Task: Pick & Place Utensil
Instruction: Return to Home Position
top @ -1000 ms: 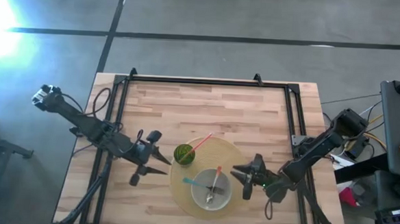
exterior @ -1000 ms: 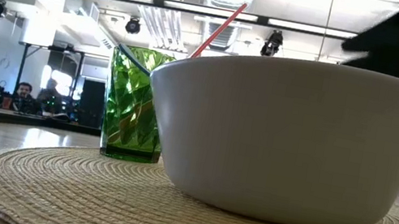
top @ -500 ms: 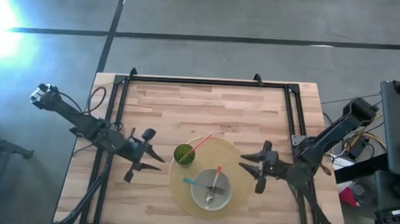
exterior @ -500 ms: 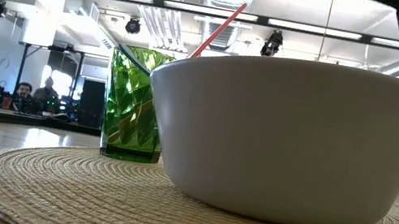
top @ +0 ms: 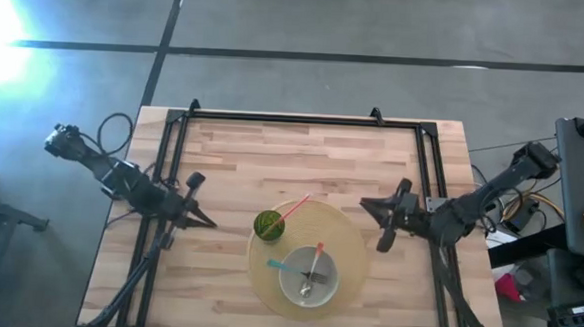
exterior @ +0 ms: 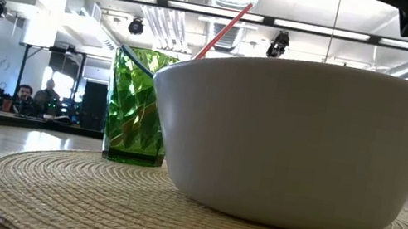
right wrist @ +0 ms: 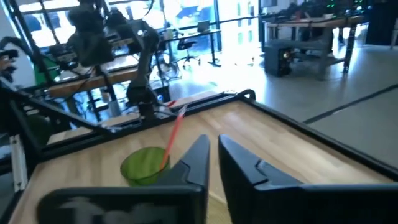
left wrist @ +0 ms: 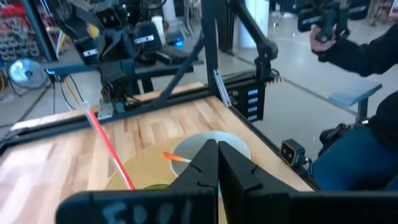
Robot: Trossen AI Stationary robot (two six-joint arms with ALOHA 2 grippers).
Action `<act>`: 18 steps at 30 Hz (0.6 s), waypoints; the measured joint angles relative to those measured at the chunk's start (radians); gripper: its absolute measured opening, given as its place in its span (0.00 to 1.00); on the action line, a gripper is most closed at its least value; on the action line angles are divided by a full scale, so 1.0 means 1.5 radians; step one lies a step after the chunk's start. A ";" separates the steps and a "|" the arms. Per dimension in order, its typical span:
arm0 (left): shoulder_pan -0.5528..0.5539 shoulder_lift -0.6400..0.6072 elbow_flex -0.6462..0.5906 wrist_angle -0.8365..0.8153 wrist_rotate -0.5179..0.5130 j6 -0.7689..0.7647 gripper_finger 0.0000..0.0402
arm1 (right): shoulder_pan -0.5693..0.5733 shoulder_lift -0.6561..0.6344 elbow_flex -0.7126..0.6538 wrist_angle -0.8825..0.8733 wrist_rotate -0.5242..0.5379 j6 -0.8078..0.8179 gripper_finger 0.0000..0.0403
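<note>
A white bowl (top: 308, 275) stands on a round woven placemat (top: 348, 242) near the table's front. In the bowl lie an orange-handled utensil (top: 316, 256) and a teal-handled one (top: 278, 267). A green cup (top: 267, 223) with a red straw (top: 295, 208) stands on the mat's left part. My left gripper (top: 209, 222) hovers left of the cup, shut and holding nothing. My right gripper (top: 366, 209) hovers over bare wood beyond the mat's back right edge, its fingers drawn together with only a slit between them (right wrist: 214, 152), holding nothing. The low view shows the bowl (exterior: 300, 140) and the cup (exterior: 138, 107) up close.
A black metal frame (top: 304, 119) runs along the table's far edge and down both sides. Bare wood lies behind the mat. A seated person (left wrist: 357, 56) is beyond the table's right side, and other people (exterior: 22, 95) sit far behind in the room.
My left gripper has drawn back toward the table's left edge, away from the cup, and shut. My right gripper has risen from beside the bowl, moved toward the right and far edges, rolled, and closed its fingers. The bowl, the utensils and the cup have stayed put.
</note>
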 joint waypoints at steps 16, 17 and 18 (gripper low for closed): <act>0.015 -0.181 -0.120 0.079 -0.012 0.060 0.00 | -0.187 -0.069 -0.001 -0.001 -0.234 -0.127 0.02; 0.018 -0.192 -0.126 0.082 -0.013 0.060 0.00 | -0.201 -0.078 -0.001 -0.001 -0.250 -0.133 0.02; 0.020 -0.202 -0.131 0.087 -0.013 0.058 0.00 | -0.214 -0.086 -0.001 -0.001 -0.267 -0.139 0.02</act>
